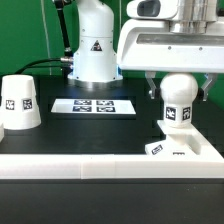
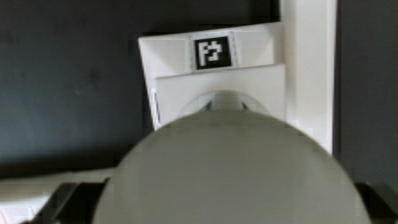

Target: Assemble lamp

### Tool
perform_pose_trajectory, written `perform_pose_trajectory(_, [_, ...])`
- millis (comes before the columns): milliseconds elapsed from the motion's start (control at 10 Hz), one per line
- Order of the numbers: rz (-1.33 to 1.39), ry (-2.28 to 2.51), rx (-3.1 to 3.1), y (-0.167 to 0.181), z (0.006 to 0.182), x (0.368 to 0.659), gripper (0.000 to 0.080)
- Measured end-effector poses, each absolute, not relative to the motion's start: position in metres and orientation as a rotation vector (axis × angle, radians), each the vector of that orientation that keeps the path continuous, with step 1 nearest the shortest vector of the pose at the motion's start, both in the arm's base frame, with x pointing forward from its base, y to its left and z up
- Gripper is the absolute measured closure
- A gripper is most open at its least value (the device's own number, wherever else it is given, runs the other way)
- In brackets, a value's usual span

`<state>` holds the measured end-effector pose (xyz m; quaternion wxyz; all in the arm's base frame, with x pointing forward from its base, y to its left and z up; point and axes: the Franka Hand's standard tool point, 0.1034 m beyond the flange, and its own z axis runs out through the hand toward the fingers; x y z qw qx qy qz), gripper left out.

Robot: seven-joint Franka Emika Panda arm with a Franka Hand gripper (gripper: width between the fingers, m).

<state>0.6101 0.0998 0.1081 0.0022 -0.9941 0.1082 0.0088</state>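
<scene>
One shade (image 1: 20, 103) at the frame's left, one bulb (image 1: 178, 92) and one base (image 1: 195, 146) at the right, one marker board (image 1: 93, 105) bearing four tags, one long border (image 1: 90, 166) below.

- A thin flat white marker board (image 1: 92, 105) with black-and-white tags lies at centre frame.
- A long white rail-like border (image 1: 70, 163) crosses the lower frame.
- A black tabletop (image 1: 100, 130) lies between them.
- A green backdrop (image 1: 25, 35) fills the upper left.

The bulb (image 2: 222, 165) fills the foreground, narrow end over the tagged base (image 2: 187, 85), beside a white rail (image 2: 310, 60) on the dark worktop (image 2: 71, 90)
</scene>
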Motion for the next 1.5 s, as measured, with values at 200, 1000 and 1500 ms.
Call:
perform_pose_trajectory(200, [0.090, 0.684, -3.051, 0.1002, 0.1070, 0.6089, 0.0222])
perform_pose_trajectory(1000, [0.139, 1.380, -2.795, 0.1033, 0.1060, 0.6092, 0.0222])
perform_pose_trajectory(1500, [0.255, 1.964, -2.327, 0.1022, 0.1051, 0.6110, 0.0222])
